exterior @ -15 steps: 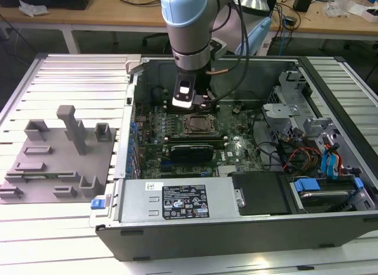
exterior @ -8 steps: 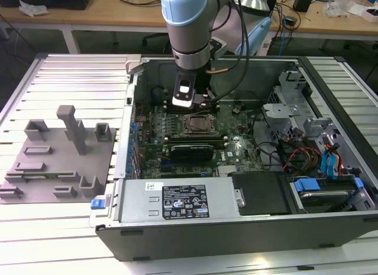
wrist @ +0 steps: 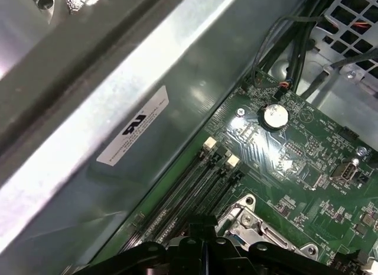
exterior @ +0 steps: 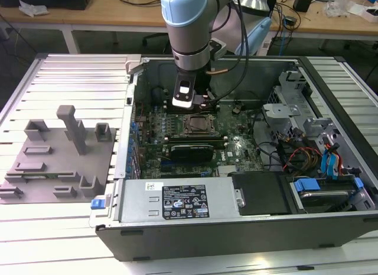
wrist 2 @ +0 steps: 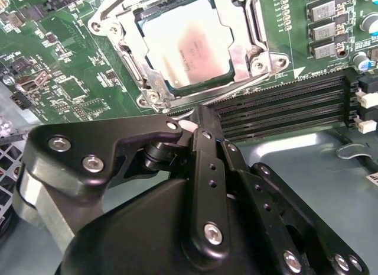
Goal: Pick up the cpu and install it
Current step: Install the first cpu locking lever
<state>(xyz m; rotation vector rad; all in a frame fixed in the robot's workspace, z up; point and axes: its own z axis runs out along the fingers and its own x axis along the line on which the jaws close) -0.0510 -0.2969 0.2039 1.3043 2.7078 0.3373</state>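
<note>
1. Second wrist view: the cpu (wrist 2: 186, 44) lies flat in the socket (wrist 2: 239, 53), pale metal top up, with the socket's frame around its edges. The pincer (wrist 2: 198, 114) hangs just beside the socket, above the memory slots (wrist 2: 283, 106). It is closed.
2. First wrist view: the motherboard (wrist: 295, 157) and a corner of the socket frame lie beneath the pincer's dark body.
3. Exterior view: the arm (exterior: 186, 26) reaches into the computer case (exterior: 236, 233). A grey tray (exterior: 53, 162) sits on the tabletop (exterior: 59, 239), well apart. The chip is probably light, stiff, thin and smooth-topped, with a delicate underside, so it is best held level by opposite edges.
</note>
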